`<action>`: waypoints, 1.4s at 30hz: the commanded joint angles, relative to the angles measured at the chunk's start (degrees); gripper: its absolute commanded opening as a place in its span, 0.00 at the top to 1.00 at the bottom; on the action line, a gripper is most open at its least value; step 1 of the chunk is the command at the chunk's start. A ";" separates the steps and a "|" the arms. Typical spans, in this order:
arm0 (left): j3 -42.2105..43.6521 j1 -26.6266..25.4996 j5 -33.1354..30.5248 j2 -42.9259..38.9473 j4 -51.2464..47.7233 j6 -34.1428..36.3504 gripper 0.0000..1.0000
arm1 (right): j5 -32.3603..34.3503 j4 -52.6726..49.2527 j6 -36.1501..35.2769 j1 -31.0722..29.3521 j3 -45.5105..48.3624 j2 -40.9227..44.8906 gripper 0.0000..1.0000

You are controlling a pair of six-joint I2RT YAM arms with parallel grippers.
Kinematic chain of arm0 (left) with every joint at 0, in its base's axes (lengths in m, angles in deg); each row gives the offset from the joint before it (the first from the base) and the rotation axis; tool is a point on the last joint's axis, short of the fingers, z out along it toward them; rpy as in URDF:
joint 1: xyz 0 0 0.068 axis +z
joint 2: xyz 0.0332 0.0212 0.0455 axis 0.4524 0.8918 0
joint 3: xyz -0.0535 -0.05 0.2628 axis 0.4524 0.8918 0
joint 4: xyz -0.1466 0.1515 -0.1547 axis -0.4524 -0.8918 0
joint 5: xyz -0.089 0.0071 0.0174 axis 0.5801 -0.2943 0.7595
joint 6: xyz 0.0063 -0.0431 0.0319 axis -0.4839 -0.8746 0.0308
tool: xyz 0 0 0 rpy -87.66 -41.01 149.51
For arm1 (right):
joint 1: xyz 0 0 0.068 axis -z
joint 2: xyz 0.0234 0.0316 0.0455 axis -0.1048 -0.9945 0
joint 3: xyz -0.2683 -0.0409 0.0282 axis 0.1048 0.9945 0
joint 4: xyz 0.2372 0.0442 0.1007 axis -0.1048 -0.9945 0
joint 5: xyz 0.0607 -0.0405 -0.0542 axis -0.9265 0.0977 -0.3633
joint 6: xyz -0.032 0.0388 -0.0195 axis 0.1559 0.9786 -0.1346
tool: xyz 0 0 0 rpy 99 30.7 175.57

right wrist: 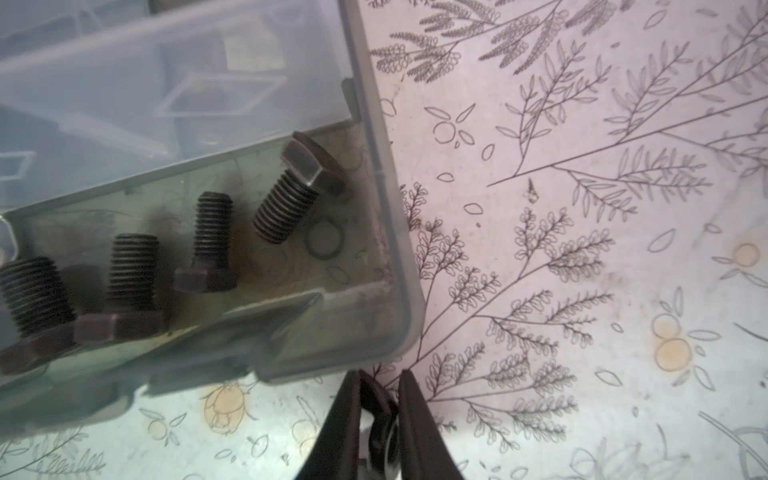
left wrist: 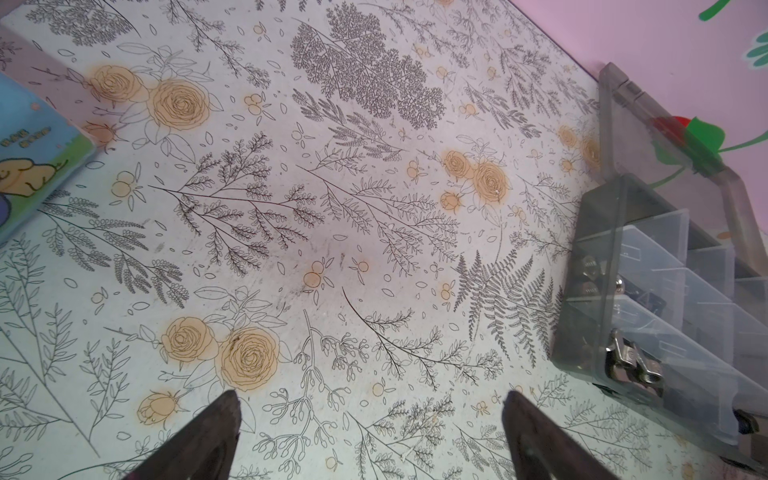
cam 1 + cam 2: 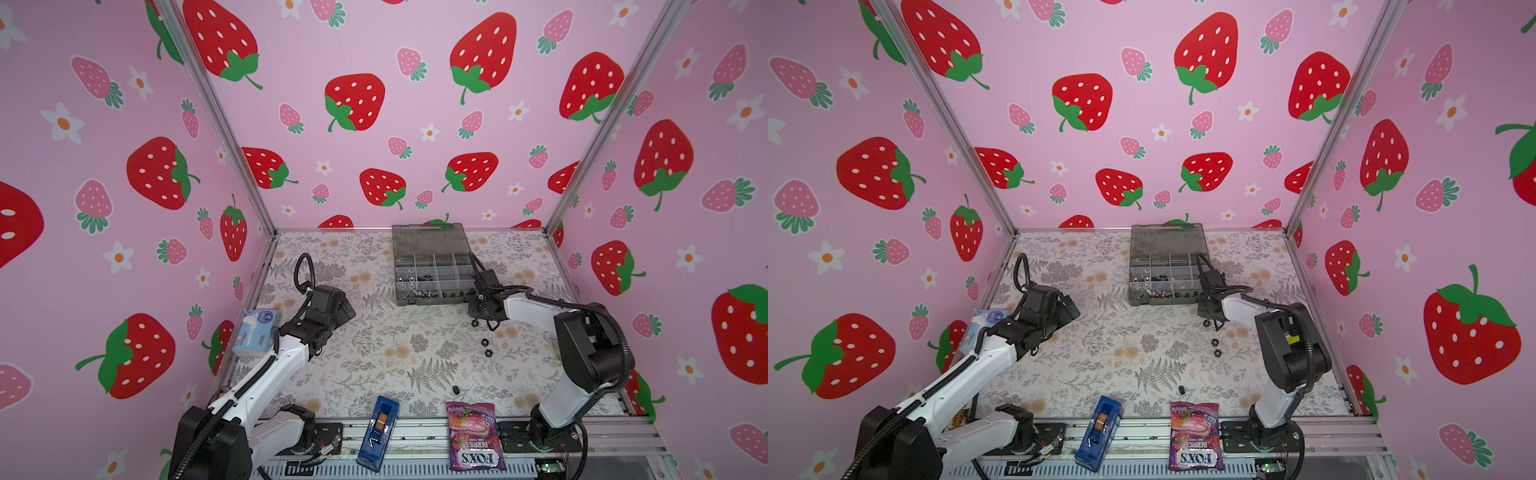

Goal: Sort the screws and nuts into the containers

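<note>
Soft, even light is filling both top views, laying only faint shadows on the table (image 3: 374,353). The wide lens is bending the frame posts (image 3: 218,116) toward the edges. In the right wrist view the close fingers (image 1: 338,432) and the pinched nut (image 1: 380,440) are blurring, dark against the pale surface.

Grey organiser box (image 3: 432,266) at table (image 3: 374,353) back edge, lid up. Low by box's front right corner: right gripper (image 3: 484,325). Three black nuts (image 3: 484,342) on table near it. Toward left edge: left gripper (image 3: 349,311).

White-shelled arms (image 3: 536,309) with black joints (image 3: 590,345), ribbed black cables (image 3: 296,272) and dark tapered claw fingers (image 2: 216,436).
</note>
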 commanded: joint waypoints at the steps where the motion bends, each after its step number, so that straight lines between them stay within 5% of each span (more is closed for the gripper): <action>1: 0.00 0.33 -0.49 0.06 -0.50 -0.77 0.01 | -0.17 -3.48 0.48 0.25 1.90 0.76 0.78; 29: -0.58 0.34 -0.49 0.43 -0.44 -0.58 0.01 | 0.73 -6.66 4.10 0.05 4.86 2.79 0.68; 42: -0.39 0.36 -0.36 0.42 -0.23 -0.76 0.01 | 0.27 -6.09 3.84 -0.17 6.31 4.64 0.80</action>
